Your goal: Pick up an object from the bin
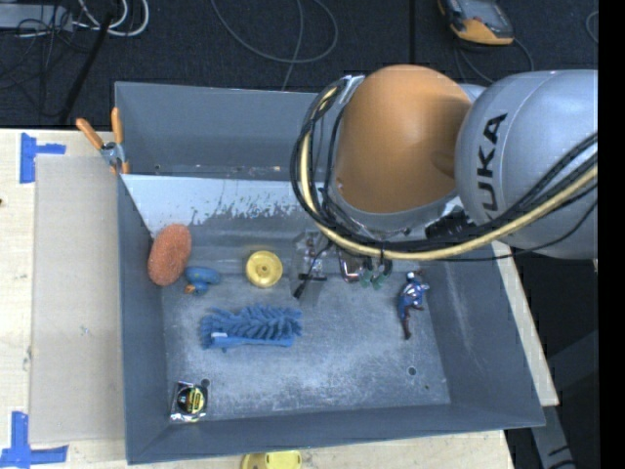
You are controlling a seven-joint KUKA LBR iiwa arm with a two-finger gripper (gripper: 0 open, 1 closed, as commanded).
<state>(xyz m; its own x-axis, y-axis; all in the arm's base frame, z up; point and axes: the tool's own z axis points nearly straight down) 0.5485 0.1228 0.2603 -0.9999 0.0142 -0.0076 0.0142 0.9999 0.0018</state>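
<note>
Pick looks not yet made: your end effector (pixel 311 274) hangs low, yellow disc (pixel 263 269) at its 9 o'clock, grip state unreadable.

Arm: I see its orange cover (pixel 405 140) over the far middle of the bin (pixel 469 360).
Gripper: I make out the gripper (pixel 314 272) below the cover, just right of a yellow round disc (pixel 263 269).
Left side: a rust-orange oval sponge (pixel 169 254), with a small blue piece (pixel 202 277) beside it.
Middle, nearer me: a blue bristly brush (pixel 251 327).
Near left corner: a black-and-yellow tape measure (pixel 190 400).
Right: a small blue figure (pixel 411 296), well apart from the rest.
</note>
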